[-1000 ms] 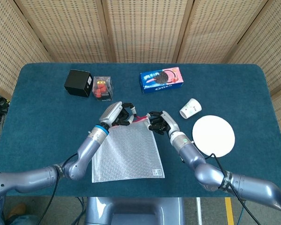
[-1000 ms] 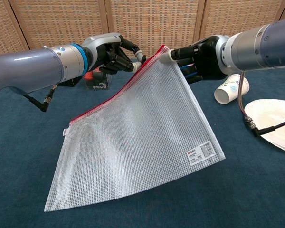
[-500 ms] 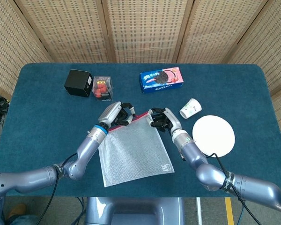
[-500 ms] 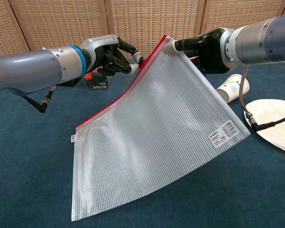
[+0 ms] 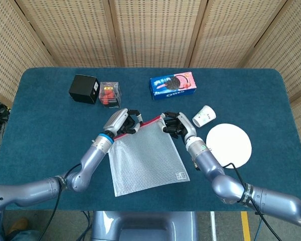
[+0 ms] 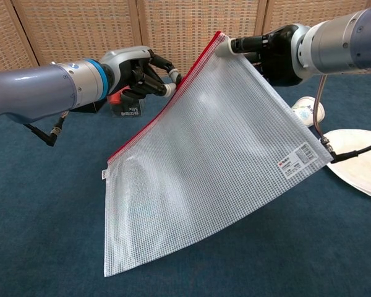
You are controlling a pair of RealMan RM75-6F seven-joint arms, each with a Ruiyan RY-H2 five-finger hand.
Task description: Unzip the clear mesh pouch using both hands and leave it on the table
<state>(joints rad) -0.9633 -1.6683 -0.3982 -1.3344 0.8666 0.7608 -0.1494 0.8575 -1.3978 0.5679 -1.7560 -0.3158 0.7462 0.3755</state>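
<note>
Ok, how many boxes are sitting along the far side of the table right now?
3. A black box sits far left, a small clear box of red items is right beside it, and a blue Oreo box lies near the middle. None looks hidden behind the lifted pouch.

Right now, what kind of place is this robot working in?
Probably a robot test or demo station, not a home: a blue felt-covered table, woven screen panels behind it, and assorted props like an Oreo box.

Paper cup [image 5: 204,116], plate [image 5: 229,144] just beside right hand [image 5: 174,125]; red-filled clear box [image 5: 109,94] near left hand [image 5: 121,122].
</note>
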